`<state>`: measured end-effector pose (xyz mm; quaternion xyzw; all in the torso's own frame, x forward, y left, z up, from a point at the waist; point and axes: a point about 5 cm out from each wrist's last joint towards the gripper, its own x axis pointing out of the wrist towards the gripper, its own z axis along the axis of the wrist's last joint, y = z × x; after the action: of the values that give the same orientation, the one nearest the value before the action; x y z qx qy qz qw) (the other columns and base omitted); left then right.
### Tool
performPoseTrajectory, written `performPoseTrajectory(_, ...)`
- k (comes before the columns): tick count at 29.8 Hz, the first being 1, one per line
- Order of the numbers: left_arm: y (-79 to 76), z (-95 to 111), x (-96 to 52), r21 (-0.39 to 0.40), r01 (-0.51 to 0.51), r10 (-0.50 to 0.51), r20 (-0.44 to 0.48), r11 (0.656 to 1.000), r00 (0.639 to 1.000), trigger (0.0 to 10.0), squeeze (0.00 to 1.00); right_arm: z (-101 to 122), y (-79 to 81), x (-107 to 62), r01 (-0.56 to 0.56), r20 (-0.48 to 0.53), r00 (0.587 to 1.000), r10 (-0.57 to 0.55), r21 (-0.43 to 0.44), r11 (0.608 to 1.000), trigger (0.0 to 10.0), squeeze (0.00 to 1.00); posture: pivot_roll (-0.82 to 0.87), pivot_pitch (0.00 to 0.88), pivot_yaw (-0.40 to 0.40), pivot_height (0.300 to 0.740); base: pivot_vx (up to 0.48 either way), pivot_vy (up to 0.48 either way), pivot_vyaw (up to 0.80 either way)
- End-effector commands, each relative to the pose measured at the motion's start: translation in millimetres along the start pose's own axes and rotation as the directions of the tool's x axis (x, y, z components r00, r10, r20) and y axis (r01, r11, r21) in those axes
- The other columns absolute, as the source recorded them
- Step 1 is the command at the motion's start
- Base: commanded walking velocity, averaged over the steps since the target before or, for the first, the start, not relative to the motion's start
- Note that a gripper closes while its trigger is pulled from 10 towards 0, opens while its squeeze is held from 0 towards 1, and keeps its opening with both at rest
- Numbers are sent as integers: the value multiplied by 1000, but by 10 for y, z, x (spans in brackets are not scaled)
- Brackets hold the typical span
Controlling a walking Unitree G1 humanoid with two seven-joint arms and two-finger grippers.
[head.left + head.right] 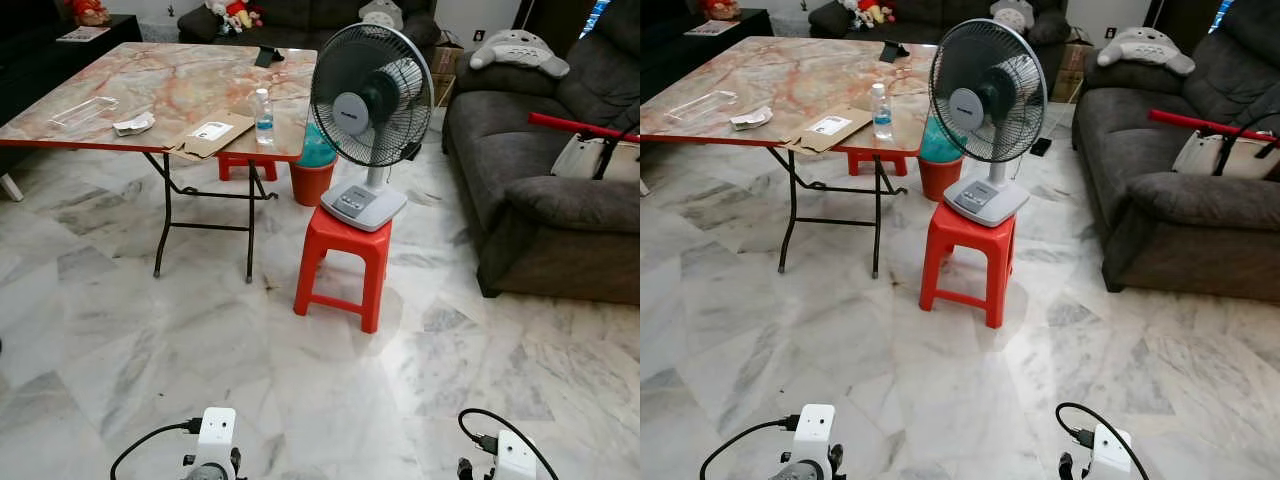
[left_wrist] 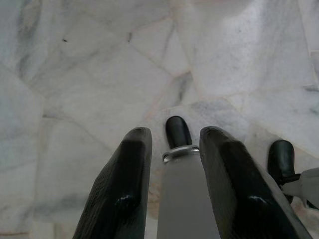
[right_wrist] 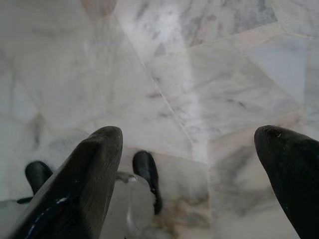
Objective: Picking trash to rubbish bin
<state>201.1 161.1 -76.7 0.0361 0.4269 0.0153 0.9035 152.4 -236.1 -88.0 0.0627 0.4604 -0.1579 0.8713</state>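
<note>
The trash is sitting on the worktop (image 1: 60, 100), a marble-patterned folding table: a crumpled white scrap (image 1: 133, 124) lying near the front edge, a flat cardboard piece (image 1: 210, 133) hanging slightly over that same edge, a small plastic bottle (image 1: 263, 115) standing upright near the front right corner, and a clear plastic tray (image 1: 80, 112) resting toward the left end. The rubbish bin (image 1: 314, 172), an orange tub with a teal liner, is standing on the floor just beyond the right end of the worktop, partly hidden behind a fan (image 1: 371, 110) that is sitting on a red stool (image 1: 343, 262).

Both arms are hanging low over the marble floor (image 1: 200, 340), well apart from everything. The left hand (image 2: 174, 149) is pointing down at the tiles, fingers slightly parted and carrying nothing. The right hand (image 3: 187, 144) is spread wide, also empty.

This looks like the approach step, with nothing picked yet. The next move likely calls for walking to the front edge of the worktop, keeping clear of the stool, and then raising one hand toward the nearest piece.
</note>
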Motion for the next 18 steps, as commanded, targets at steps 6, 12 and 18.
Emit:
performPoseTrajectory(6,4,-68,-11,21,4,-3,-25,1000,1000,10000,0,49,-18,7,10,14,1000,-10,-5,1000,10000,0,-182,31,-32,740,0,0,683)
performPoseTrajectory(12,3,-73,-11,13,0,1,-34,1000,999,10000,0,58,-26,7,13,20,1000,-13,28,1000,10000,0,-183,32,-31,740,0,0,0)
performPoseTrajectory(18,1,-64,-9,7,1,-1,-33,1000,999,10000,0,68,-28,8,16,26,1000,-17,34,999,10000,0,-184,31,-30,740,0,201,0)
